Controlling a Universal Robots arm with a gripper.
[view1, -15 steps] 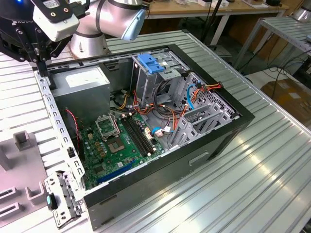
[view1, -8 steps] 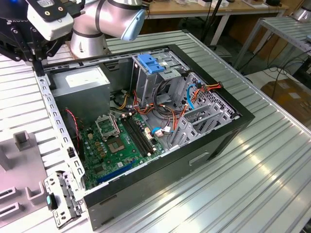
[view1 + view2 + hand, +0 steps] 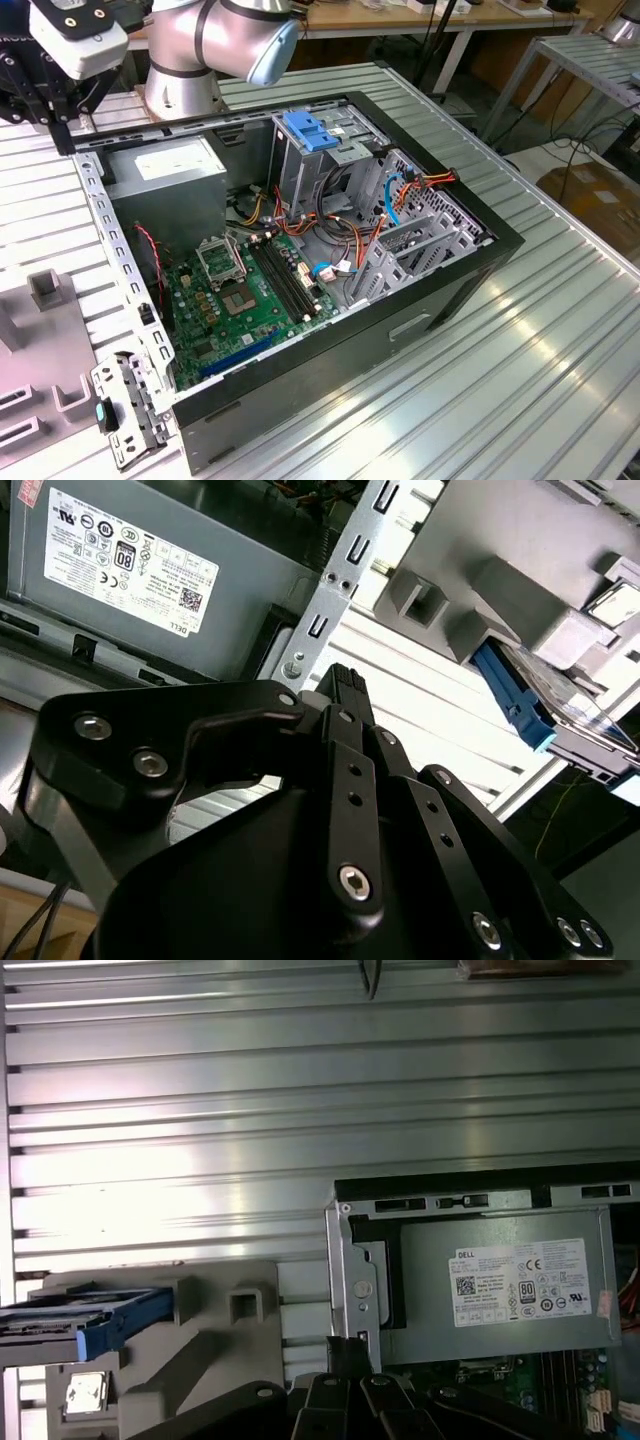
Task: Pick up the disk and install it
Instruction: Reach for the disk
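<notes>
1. On the ribbed aluminium table (image 3: 520, 380), with its long parallel grooves, a black computer case (image 3: 450, 290) lies on its side, open at the top.
2. Inside the case a green motherboard (image 3: 240, 300) lies flat on the bottom. A grey sheet-metal power supply (image 3: 170, 165) with a white sticker fills the corner toward the robot base. A perforated metal drive cage (image 3: 300, 170) stands upright, with a blue plastic latch (image 3: 308, 132) on top. Orange, red and blue cables (image 3: 350, 240) loop between the cage and the board.
3. At the exterior view's left, beside the case, a matte grey moulded fixture (image 3: 45, 290) with blocky raised posts rests on the table.
4. In both wrist views the disk (image 3: 85, 1322) (image 3: 560, 715) stands upright on edge in that fixture (image 3: 200, 1350). It is a thin rectangular slab with a glossy metal face and a bright blue plastic rail along its edge.
5. Black, with bolted linkage bars, the gripper (image 3: 345, 680) hangs over the table by the case's power-supply corner, between the case and the fixture and well apart from the disk.
6. In the first wrist view the gripper's (image 3: 350, 1345) fingers come together into a single narrow tip with nothing between them, so it holds no object. The exterior view also shows the gripper (image 3: 62, 135), at its upper left.
</notes>
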